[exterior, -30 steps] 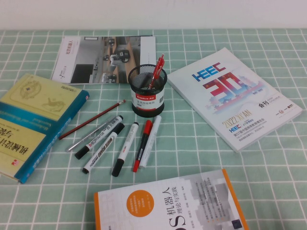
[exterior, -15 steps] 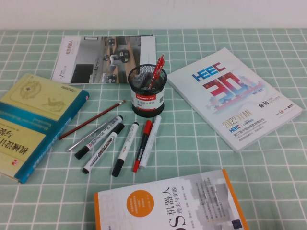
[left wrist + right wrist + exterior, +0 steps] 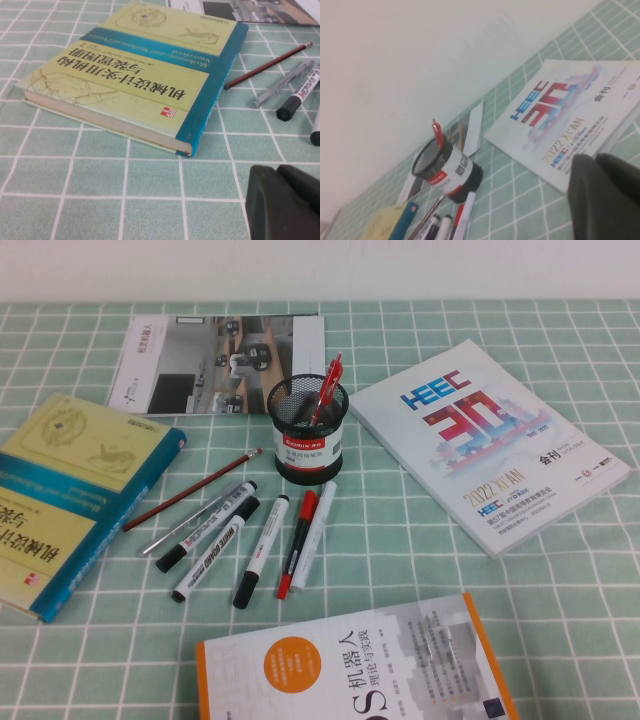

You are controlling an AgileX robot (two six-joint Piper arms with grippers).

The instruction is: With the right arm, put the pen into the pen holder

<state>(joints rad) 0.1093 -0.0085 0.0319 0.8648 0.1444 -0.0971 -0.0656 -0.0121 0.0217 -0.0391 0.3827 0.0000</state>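
Note:
The pen point(image 3: 313, 535), an all-white marker, lies on the green checked cloth just in front of the pen holder point(image 3: 308, 430), a black mesh cup with a red pen standing in it. The pen is the rightmost of a row of markers. In the right wrist view the holder point(image 3: 447, 167) and the pen point(image 3: 462, 217) show far from my right gripper point(image 3: 595, 159), which is shut and empty, raised above the cloth near the white HEEC booklet point(image 3: 565, 115). My left gripper point(image 3: 277, 172) is shut and empty, low over the cloth. Neither arm shows in the high view.
Beside the pen lie a red-capped marker point(image 3: 296, 543), black-capped markers point(image 3: 260, 550) and a pencil point(image 3: 190, 490). A blue-green book point(image 3: 70, 495) lies at the left, the HEEC booklet point(image 3: 490, 445) at the right, a magazine point(image 3: 215, 360) behind, and an orange book point(image 3: 360, 670) in front.

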